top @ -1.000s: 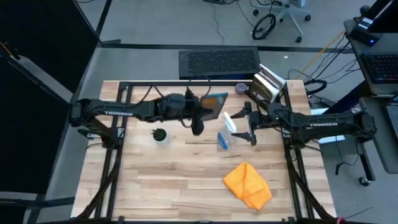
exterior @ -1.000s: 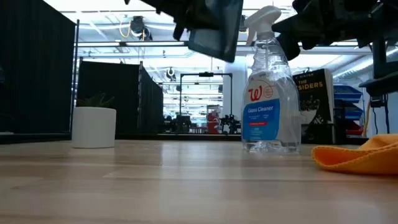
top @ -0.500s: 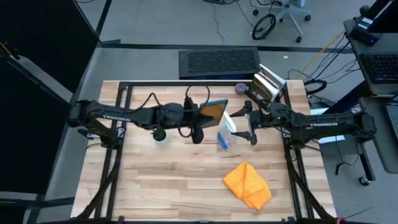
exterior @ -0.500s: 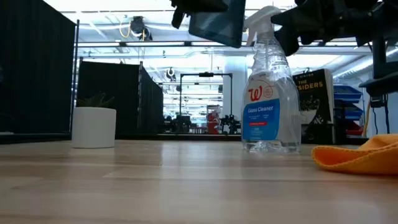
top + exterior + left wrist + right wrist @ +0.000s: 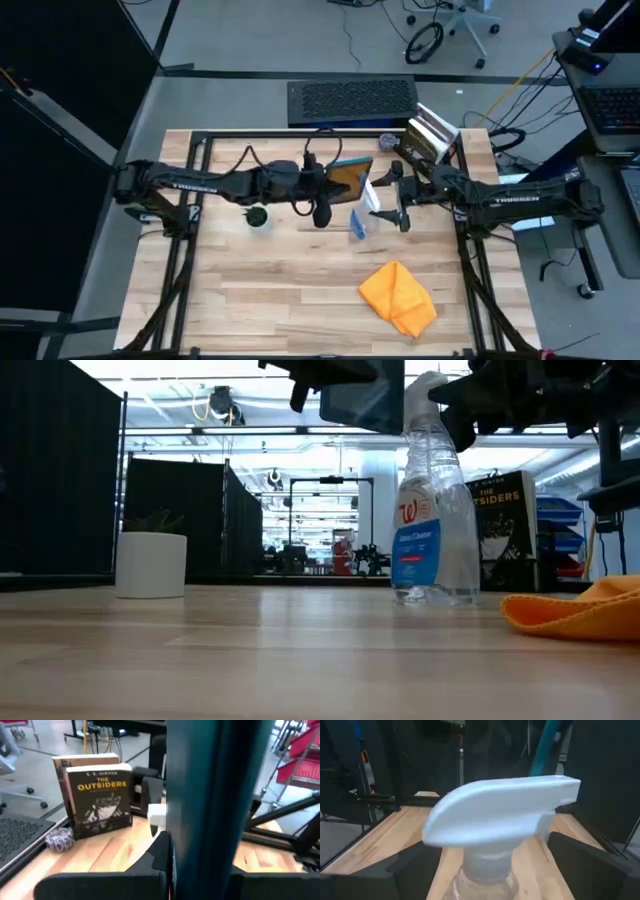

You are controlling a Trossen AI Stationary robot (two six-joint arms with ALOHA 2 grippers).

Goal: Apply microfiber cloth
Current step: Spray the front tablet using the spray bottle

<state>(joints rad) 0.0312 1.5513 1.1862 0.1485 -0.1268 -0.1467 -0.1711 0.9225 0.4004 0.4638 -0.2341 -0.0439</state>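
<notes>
1. From above we see the wooden table (image 5: pixel 300 290) evenly and brightly lit, with only soft, faint shadows under the arms.
2. At table height we look into bright ceiling lights that wash out the top of the frame; the arms there read as dark silhouettes, and the nearest stretch of table is blurred.
3. In the left wrist view the teal-edged tablet (image 5: pixel 215 805) is so close that it blurs, while the book (image 5: pixel 100 802) beyond stays readable.
4. In the right wrist view the white spray head (image 5: pixel 502 817) is softly blurred against a dim, dark background.
</notes>
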